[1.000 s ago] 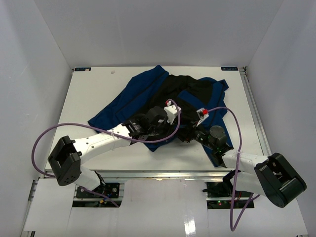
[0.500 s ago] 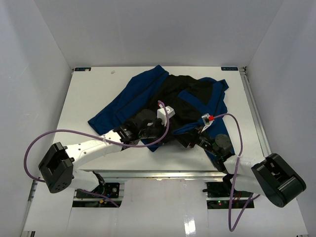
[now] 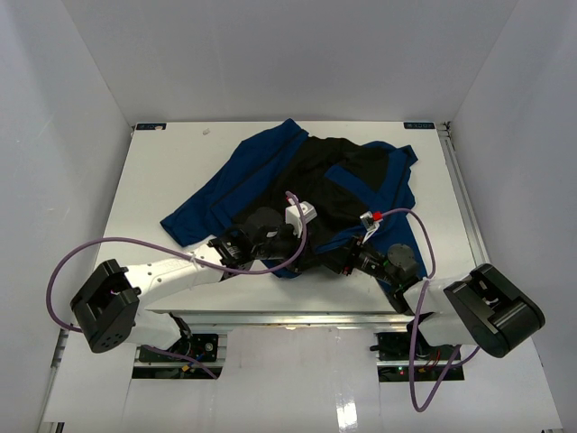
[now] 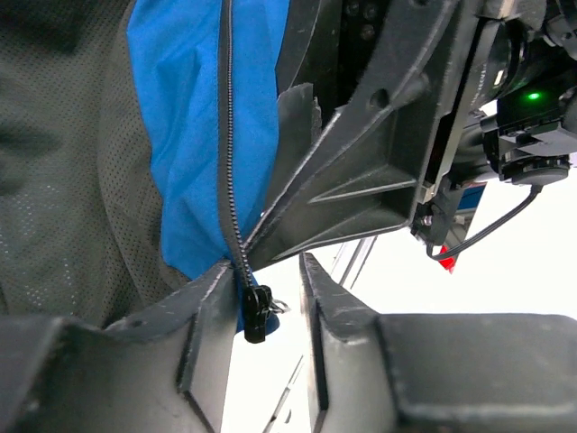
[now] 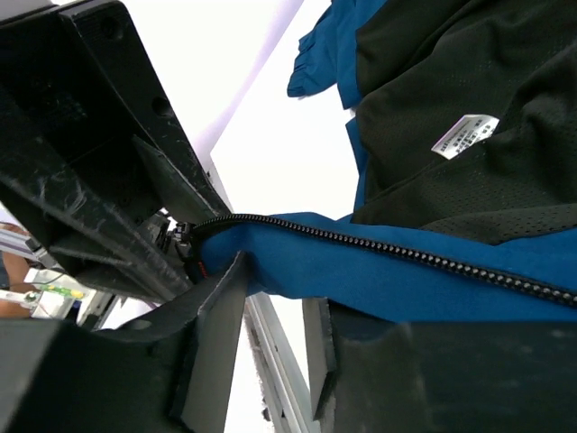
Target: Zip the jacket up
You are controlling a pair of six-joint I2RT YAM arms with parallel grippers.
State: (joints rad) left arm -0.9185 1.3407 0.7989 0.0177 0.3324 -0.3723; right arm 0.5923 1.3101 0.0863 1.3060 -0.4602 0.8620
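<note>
**Item:** 1 large royal-blue fabric jacket with black mesh lining (image 3: 243, 171). It lies spread on the white desk (image 3: 171, 162), with its front open, its lining facing up and its near hem short of the desk's near edge.

**Step in hand (judged):** starting the zip at the bottom hem. No length of the front looks joined.

**Left end effector** (image 4: 263, 271): the fingers stand narrowly apart on either side of the black zipper slider with its small pull (image 4: 256, 311). The slider hangs at the foot of a black tooth row (image 4: 224, 135). A gap shows beside the slider, so it is not clamped.

**Right end effector** (image 5: 275, 289): this sits just beside the left one. A blue hem edge carrying a black tooth row (image 5: 406, 253) runs across its fingertips. I cannot tell whether it pinches the cloth.

**Next move calls for (judged):**
- bringing the free tooth end square into the slider
- holding the hem taut with 1 end effector
- closing the other on the pull and drawing it toward the collar

The 2 end effectors are crowded together, so there is little room to move.

**Count:**
- jacket: 1
- slider seen: 1
- tooth rows: 1 in each wrist view; I cannot tell whether they are the same row or the 2 halves
- white sewn-in care label (image 5: 464, 135): 1
- end effectors: 2
- purple cables (image 3: 90, 248): 2
</note>
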